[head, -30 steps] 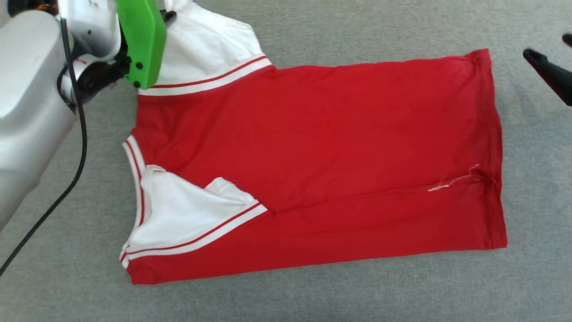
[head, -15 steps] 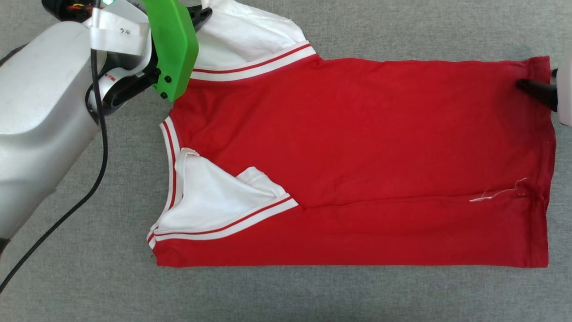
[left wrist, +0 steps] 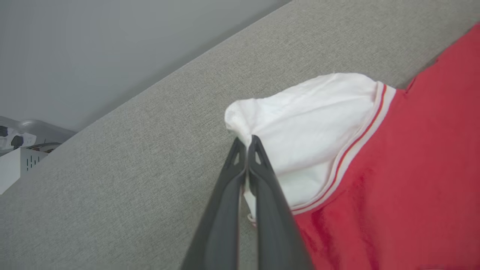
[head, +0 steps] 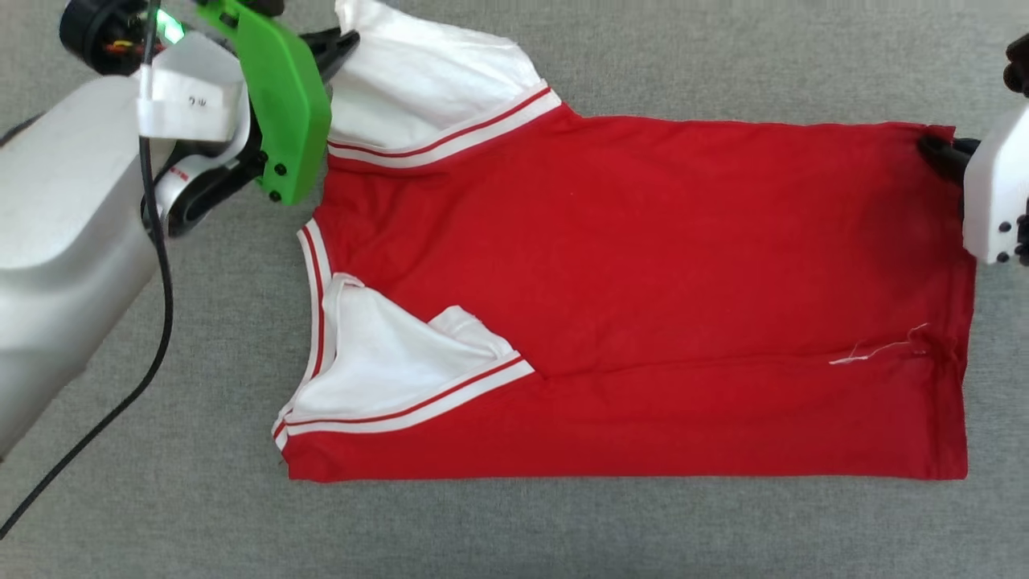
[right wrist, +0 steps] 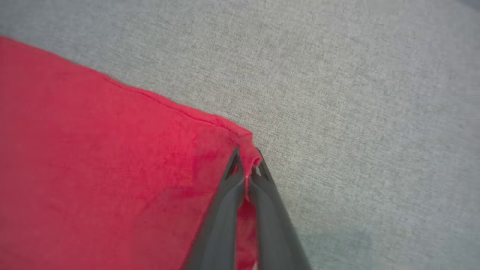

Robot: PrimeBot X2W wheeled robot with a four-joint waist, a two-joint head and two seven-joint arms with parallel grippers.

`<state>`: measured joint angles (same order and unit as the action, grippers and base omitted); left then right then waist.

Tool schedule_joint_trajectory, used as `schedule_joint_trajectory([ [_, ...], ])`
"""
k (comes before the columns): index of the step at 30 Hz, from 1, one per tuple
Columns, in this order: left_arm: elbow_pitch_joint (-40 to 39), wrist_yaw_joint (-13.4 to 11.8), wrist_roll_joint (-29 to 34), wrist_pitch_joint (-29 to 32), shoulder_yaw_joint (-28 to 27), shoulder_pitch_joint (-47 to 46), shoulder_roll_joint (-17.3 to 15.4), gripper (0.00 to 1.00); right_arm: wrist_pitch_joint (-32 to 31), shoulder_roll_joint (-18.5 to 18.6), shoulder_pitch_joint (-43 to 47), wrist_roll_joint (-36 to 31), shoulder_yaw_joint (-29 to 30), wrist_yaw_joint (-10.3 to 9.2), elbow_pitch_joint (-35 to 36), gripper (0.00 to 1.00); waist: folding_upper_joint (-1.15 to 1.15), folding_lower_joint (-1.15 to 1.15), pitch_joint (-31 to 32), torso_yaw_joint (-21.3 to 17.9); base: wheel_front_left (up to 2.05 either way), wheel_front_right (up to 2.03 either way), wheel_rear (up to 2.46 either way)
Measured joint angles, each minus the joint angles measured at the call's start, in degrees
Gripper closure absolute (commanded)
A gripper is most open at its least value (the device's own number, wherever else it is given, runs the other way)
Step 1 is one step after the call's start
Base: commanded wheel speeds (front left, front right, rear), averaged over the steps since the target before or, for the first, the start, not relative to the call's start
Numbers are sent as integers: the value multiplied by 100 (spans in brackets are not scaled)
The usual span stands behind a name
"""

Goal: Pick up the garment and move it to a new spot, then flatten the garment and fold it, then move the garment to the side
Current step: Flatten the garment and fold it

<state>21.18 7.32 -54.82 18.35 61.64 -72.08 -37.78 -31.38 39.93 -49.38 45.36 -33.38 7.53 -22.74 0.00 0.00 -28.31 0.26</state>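
Note:
The garment (head: pixel 643 297), a red jersey with white sleeves and red-white striped trim, lies flat on the grey surface, its near long edge folded over the body. My left gripper (head: pixel 347 42), behind a green housing, is shut on the far white sleeve; the left wrist view has its fingertips (left wrist: pixel 245 144) pinching the sleeve's (left wrist: pixel 311 123) corner. At the garment's far right hem corner my right gripper (head: pixel 932 147) is shut on the red cloth. Its fingers (right wrist: pixel 245 165) clamp that corner (right wrist: pixel 245 140) in the right wrist view. The near white sleeve (head: pixel 386 362) lies folded inward.
Grey fabric surface (head: pixel 563 531) spreads on every side of the garment. A black cable (head: pixel 157 265) hangs from my left arm at the left. A loose white thread (head: pixel 876 351) lies near the right hem. White equipment (left wrist: pixel 18 161) stands beyond the surface edge.
My right gripper has come in from the right and closed on the far hem corner. The head camera shifted, so the garment sits differently in view. My left gripper kept its hold on the sleeve.

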Motion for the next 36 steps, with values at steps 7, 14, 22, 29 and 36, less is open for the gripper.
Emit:
schedule_joint_trajectory([
  [7,-683,-256,-22,-382,104,931,-452,100,989,255,745,189,-123,0,497,100,0,0,578,-63,0,0,0],
  [14,-1611,-838,-172,-609,245,2008,-980,100,1524,448,1861,275,76,0,927,100,0,0,1099,-81,0,0,0],
  [22,-2247,-1373,-452,-895,512,3189,-1247,100,1703,472,3311,334,582,0,1385,100,0,0,1455,-25,0,0,0],
  [29,-2029,-1437,-620,-1081,648,3646,-1167,100,1506,222,3956,335,888,0,1441,100,0,0,1326,-19,0,0,0],
  [36,-1627,-1513,-648,-1536,587,3699,-944,0,1365,66,4004,363,1071,0,1506,0,0,0,1340,-48,0,0,0],
])
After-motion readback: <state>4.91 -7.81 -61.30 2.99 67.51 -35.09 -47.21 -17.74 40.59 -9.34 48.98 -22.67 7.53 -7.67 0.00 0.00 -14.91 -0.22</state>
